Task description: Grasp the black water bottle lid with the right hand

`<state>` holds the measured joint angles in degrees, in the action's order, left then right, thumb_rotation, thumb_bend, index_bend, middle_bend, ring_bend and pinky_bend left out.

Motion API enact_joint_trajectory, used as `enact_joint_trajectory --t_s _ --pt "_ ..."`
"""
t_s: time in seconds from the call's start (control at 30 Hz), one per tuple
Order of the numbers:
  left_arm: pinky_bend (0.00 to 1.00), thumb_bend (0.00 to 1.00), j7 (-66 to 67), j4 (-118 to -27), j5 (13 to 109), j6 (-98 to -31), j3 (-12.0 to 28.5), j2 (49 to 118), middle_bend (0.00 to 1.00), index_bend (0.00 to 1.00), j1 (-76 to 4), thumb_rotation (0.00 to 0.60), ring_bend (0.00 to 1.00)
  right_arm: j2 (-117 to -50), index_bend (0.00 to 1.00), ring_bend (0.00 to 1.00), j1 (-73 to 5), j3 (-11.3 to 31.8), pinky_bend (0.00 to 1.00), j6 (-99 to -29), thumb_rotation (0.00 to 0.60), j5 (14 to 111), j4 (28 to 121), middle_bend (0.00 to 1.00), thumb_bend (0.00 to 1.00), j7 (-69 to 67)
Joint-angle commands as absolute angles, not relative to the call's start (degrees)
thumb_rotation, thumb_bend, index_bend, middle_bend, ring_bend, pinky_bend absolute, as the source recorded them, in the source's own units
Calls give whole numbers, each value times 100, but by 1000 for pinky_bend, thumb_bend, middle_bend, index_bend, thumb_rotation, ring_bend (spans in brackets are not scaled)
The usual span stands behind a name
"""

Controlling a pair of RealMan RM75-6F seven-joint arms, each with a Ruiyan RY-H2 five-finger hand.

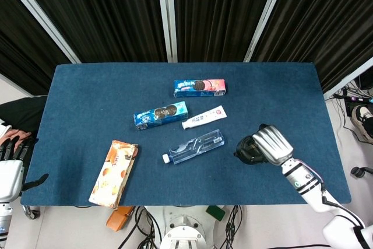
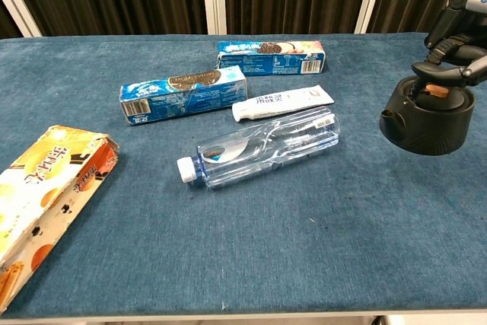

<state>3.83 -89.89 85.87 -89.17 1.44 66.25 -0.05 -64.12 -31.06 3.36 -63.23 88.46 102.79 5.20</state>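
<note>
The black water bottle lid (image 1: pixel 247 150) is at the right of the blue table, to the right of the clear bottle. My right hand (image 1: pixel 271 144) is over it from the right and grips its rim. In the chest view the fingers (image 2: pixel 447 71) hook over and into the top of the lid (image 2: pixel 422 123). The lid is held clear of the cloth. My left hand (image 1: pixel 11 158) hangs off the table's left edge, fingers apart, holding nothing.
A clear plastic bottle (image 2: pixel 262 146) lies on its side mid-table, with a white tube (image 2: pixel 283 103) just behind it. Two blue cookie boxes (image 2: pixel 183 90) (image 2: pixel 270 56) lie further back. An orange snack box (image 2: pixel 46 188) sits at the front left.
</note>
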Motion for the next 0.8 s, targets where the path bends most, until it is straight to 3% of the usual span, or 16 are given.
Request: enact_joint_trajectory --t_s 0.03,0.8 --pt "0 61 379 -8979 8586 -8918 145 6629 134 150 -3 600 23 -6433 1000 1000 -3094 356 556 -6364 412 8861 10306 1000 576 684" --pt "0 61 383 -8949 8570 -8874 156 6680 134 150 -28 600 23 -6624 1000 1000 -3667 600 575 -5625 419 8400 10452 1000 576 2839"
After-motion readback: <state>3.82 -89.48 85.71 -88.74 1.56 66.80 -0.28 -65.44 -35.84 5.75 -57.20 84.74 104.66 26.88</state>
